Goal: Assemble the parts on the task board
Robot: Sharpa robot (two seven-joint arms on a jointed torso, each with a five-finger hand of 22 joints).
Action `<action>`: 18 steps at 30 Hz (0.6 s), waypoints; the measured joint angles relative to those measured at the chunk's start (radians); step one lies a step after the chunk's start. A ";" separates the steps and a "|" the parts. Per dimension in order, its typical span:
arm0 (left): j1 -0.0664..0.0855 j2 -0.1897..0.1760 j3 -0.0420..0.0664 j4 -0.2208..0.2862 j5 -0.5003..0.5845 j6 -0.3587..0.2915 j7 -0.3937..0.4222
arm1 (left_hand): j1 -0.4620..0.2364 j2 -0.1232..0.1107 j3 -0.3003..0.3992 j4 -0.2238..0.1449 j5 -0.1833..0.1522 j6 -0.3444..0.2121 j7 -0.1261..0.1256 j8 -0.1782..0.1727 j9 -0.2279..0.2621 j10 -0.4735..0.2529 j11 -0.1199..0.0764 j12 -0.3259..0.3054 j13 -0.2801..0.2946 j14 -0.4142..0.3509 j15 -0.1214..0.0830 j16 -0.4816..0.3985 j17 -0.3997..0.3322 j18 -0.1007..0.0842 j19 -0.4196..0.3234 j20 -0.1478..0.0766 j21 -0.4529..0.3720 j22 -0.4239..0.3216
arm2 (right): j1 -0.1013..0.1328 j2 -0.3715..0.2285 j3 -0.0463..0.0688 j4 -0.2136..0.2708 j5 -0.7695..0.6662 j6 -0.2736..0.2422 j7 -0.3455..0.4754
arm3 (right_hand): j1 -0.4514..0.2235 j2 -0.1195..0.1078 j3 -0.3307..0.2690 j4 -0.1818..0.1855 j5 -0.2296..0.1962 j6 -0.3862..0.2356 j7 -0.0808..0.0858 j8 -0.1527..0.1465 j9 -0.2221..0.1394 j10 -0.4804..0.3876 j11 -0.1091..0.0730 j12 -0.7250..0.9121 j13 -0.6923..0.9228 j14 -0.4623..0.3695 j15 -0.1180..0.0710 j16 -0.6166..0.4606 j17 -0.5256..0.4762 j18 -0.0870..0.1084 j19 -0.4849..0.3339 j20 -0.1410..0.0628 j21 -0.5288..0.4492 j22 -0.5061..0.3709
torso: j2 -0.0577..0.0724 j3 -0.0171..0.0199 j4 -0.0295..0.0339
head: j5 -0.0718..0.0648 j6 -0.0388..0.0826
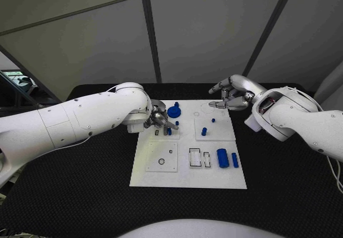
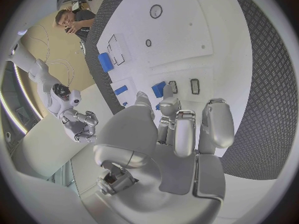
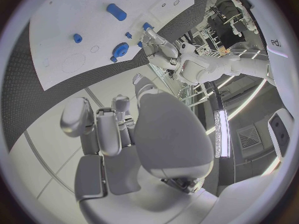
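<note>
So, from my seat I see the black table (image 1: 85, 198) with 1 white board (image 1: 187, 176) lying at its middle, long axis running away from the robot. 2 white arms reach in, 1 from each side.

My left hand (image 1: 158, 119) sits over the board's far-left part, fingers curled down well above a small blue piece (image 2: 159, 89); the left wrist view shows the blue pieces beyond the fingertips (image 2: 169, 105), not between them. My right hand (image 1: 230, 95) hovers at the board's far-right corner, fingers loosely bent and apart, with nothing in them.

On the board I count about 7 blue parts. 1 round gear (image 1: 174, 112), the widest, lies flat near the far edge, just beside the left hand. 1 thick cylinder (image 1: 223, 158) lies on its side at the near right, its long axis pointing away from the robot. 1 thin bar (image 1: 235, 159) lies just beside it, parallel. 2 short pegs stand upright in the raised plate at the middle right. 1 more small peg (image 1: 177, 123) stands near the left hand, and the piece under its fingers is the 7th.

I also see 2 rectangular slots (image 1: 200, 157) near the cylinder and 2 round holes, 1 larger and 1 smaller, in the near-left plate.
</note>
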State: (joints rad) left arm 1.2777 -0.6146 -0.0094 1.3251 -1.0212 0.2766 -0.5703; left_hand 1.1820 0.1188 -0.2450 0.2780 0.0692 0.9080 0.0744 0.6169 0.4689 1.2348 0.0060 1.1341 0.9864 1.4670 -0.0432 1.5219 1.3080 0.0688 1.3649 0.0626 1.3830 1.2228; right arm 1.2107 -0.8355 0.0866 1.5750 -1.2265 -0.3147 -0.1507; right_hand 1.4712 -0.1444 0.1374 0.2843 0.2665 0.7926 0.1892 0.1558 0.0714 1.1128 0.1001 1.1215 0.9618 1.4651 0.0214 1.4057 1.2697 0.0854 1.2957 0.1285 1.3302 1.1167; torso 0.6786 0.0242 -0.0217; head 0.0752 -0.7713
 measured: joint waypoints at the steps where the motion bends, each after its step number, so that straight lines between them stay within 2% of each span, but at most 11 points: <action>1: 0.000 0.001 0.000 -0.001 0.000 0.001 0.000 | 0.002 0.002 0.001 -0.001 0.000 -0.001 0.001 0.003 0.002 0.000 0.000 0.000 0.000 0.000 0.000 0.000 0.000 0.000 0.000 0.000 0.004 0.001 | 0.000 0.000 0.000 0.000 0.000 0.000 0.000 | 0.000 0.000 0.000 0.000 0.000 0.000 0.000 0.000 0.000 0.000 0.000 0.000 0.000 0.000 0.000 0.000 0.000 0.000 0.000 0.000 0.000 0.000 | 0.000 0.0000 0.0000 | 0.000 0.000; 6: 0.000 0.009 -0.001 -0.008 0.000 0.007 0.000 | 0.020 0.020 0.012 -0.012 0.000 -0.008 0.001 0.008 0.012 0.000 0.000 0.000 0.000 0.000 0.000 0.000 0.000 0.000 0.000 0.000 0.004 0.005 | 0.000 0.002 0.000 -0.002 0.000 0.004 -0.001 | 0.000 0.000 0.000 0.000 0.004 0.000 0.000 0.006 0.000 0.000 0.000 0.000 0.000 0.000 0.000 0.000 0.000 0.000 0.000 0.000 -0.004 -0.001 | 0.000 0.0000 0.0004 | -0.001 -0.001; 13: 0.000 0.011 -0.002 -0.012 -0.001 0.014 0.000 | 0.031 0.020 0.023 -0.023 0.000 -0.011 -0.003 0.012 0.019 0.000 0.000 -0.003 0.000 0.000 0.000 0.000 0.000 0.000 0.000 0.000 0.004 0.006 | 0.000 0.001 0.000 0.001 0.000 0.014 -0.005 | 0.000 0.000 0.000 0.000 0.010 0.004 -0.004 0.007 0.000 0.000 0.000 0.000 0.000 0.000 0.000 0.000 0.000 0.000 0.000 0.000 -0.004 -0.001 | 0.000 0.0002 0.0008 | -0.001 -0.005; 18: 0.000 0.012 -0.002 -0.012 -0.001 0.016 0.000 | 0.046 0.027 0.034 -0.033 0.004 -0.015 0.001 0.015 0.025 0.000 0.000 -0.004 0.000 0.000 0.000 0.000 0.000 0.000 0.000 0.000 0.004 0.007 | 0.000 0.001 0.000 0.001 0.000 0.020 -0.008 | 0.004 0.004 0.000 0.000 0.014 0.004 -0.004 0.011 0.000 0.000 0.000 0.000 0.000 0.000 0.000 0.000 0.000 0.000 0.000 0.000 -0.004 -0.001 | 0.000 0.0003 0.0008 | -0.002 -0.006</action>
State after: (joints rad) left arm 1.2777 -0.6026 -0.0113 1.3135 -1.0218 0.2924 -0.5707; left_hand 1.2282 0.1462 -0.2115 0.2446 0.0731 0.8932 0.0751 0.6323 0.4937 1.2348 0.0060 1.1305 0.9866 1.4670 -0.0432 1.5219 1.3079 0.0687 1.3649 0.0627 1.3866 1.2302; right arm 1.2106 -0.8343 0.0865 1.5763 -1.2263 -0.2944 -0.1588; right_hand 1.4753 -0.1403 0.1373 0.2843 0.2810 0.7962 0.1857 0.1666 0.0714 1.1128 0.1001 1.1215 0.9620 1.4650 0.0214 1.4057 1.2697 0.0854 1.2958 0.1286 1.3263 1.1155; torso 0.6791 0.0244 -0.0209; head 0.0729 -0.7769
